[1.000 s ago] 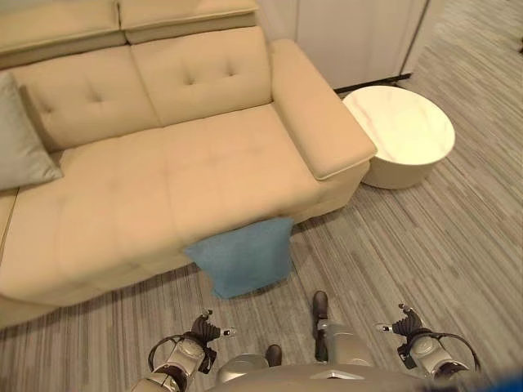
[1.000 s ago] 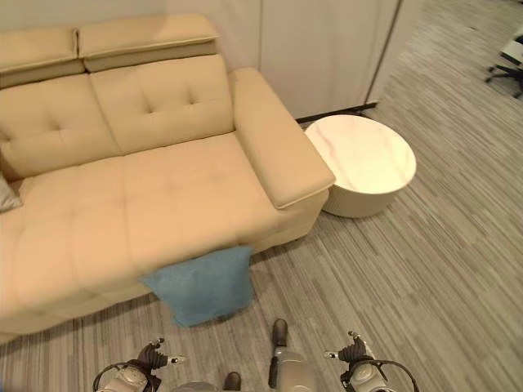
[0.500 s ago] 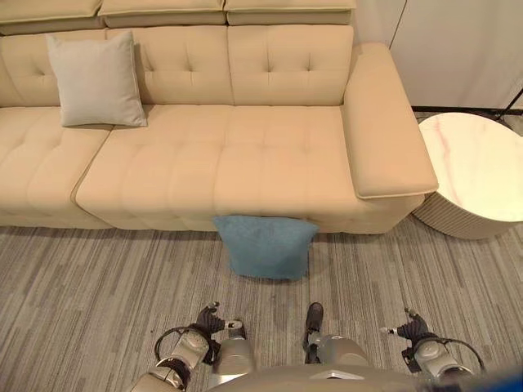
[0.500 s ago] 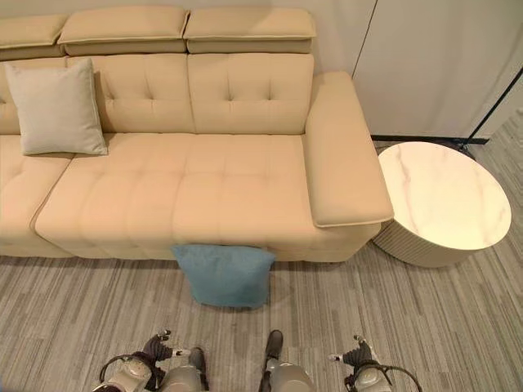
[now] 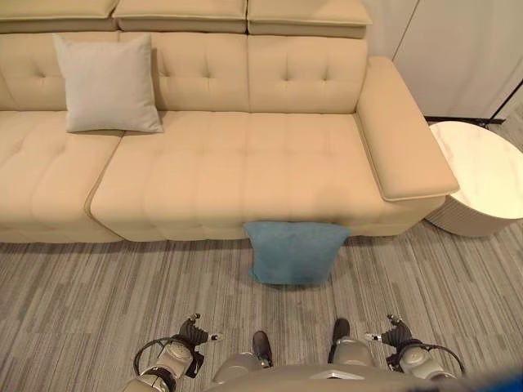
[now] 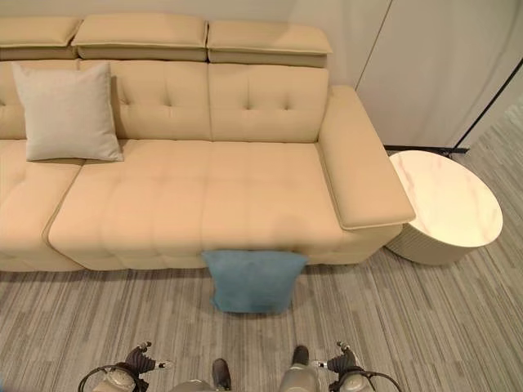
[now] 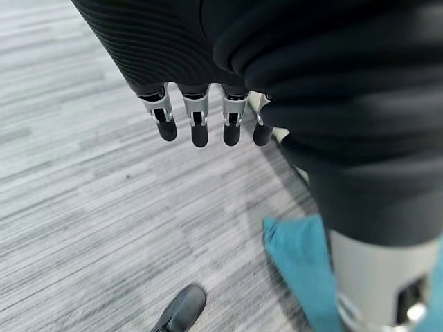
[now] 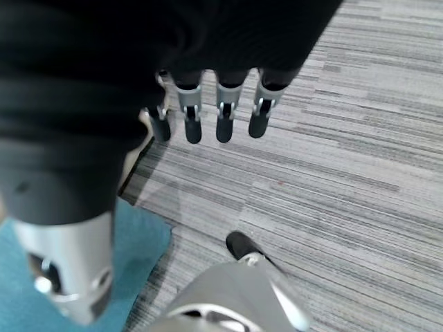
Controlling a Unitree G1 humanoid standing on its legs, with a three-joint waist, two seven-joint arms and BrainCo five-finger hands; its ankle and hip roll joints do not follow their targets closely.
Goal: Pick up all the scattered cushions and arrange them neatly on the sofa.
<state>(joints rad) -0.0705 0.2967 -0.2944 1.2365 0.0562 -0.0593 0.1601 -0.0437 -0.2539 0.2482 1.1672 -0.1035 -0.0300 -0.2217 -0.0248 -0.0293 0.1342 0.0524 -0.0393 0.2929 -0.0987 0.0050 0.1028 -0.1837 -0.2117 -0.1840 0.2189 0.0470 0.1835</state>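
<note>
Camera shifted; blue cushion [image 5: 292, 251] unmoved. Left robot hand [image 7: 201, 121], right robot hand [image 8: 221, 114]: fingers straight, holding nothing.

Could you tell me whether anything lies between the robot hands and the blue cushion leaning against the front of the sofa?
Nothing visible does. Bare striped floor separates the left robot hand and right robot hand from the blue cushion. Both hang low with straight fingers, holding nothing. The sofa seat above the cushion is free.

A round white marble-topped side table [image 6: 445, 207] stands on grey striped carpet [image 5: 73, 294]. Behind the table rises a pale wall panel [image 6: 425, 65], with a dark cable [image 6: 490, 98] slanting beside it
</note>
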